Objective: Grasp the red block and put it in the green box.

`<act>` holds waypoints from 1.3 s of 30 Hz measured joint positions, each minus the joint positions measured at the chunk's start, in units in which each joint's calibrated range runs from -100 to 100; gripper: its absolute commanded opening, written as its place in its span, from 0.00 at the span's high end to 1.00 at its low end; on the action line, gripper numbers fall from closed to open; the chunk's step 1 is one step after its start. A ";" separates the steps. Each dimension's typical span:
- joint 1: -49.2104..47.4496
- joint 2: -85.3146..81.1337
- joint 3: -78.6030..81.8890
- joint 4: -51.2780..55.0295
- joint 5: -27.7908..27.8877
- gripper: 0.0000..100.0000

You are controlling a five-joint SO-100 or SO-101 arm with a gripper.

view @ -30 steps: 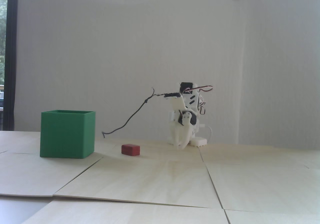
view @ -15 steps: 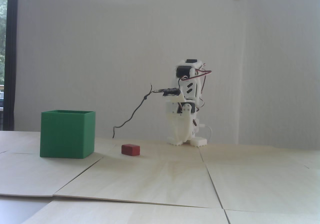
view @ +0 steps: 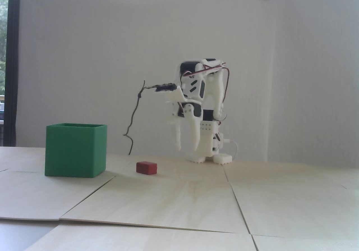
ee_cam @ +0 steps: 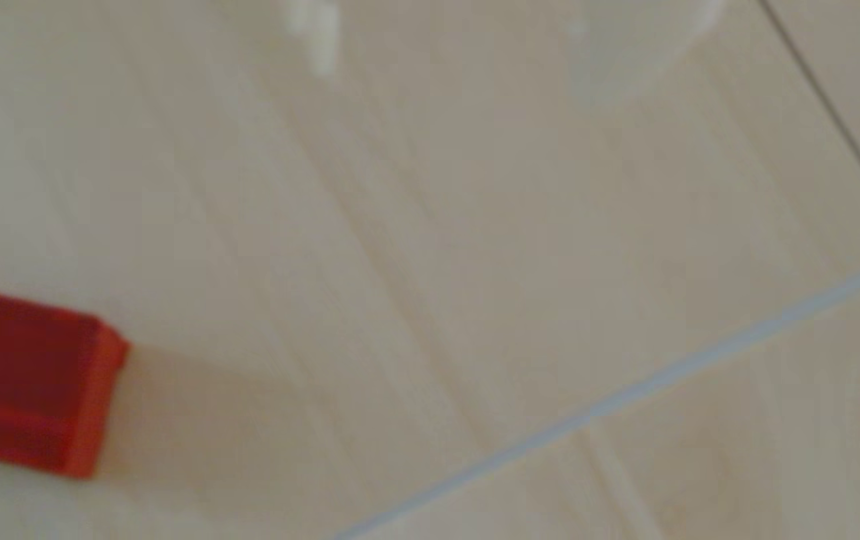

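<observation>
White plastic jaws (view: 186, 149) are seen hanging tips-down in the fixed view, spread well apart with nothing held between them, clear of the pale wooden surface (view: 179, 200). Over the last second the arm (view: 202, 93) has been unfolded from a low crouch near its base: the jaws, formerly tucked down close to the surface and drawn nearly together, have been raised, swung toward the left of that view and opened. This is read as the start of the reach, with the grasp itself not yet begun. The red block (view: 146, 168) has not been shifted; it lies flat on the surface, lower than the fingertips and off to their left in the fixed view, apart from them and untouched. In the blurred wrist view only part of the red block (ee_cam: 28, 384) is caught, at the lower left edge, while the faint white fingertips (ee_cam: 321, 36) show at the top edge, so the jaws are judged not yet to be centred over it. Farther left in the fixed view, the green box (view: 75, 150) stands open-topped and well clear of the block; whether anything is inside cannot be told. A further leftward swing and a descent would seem to be called for.
</observation>
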 measured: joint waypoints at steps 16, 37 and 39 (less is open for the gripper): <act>14.44 0.50 -1.25 6.24 0.46 0.84; 4.97 19.93 -21.31 6.82 -1.54 0.84; 5.43 20.51 -22.29 8.07 -1.54 0.84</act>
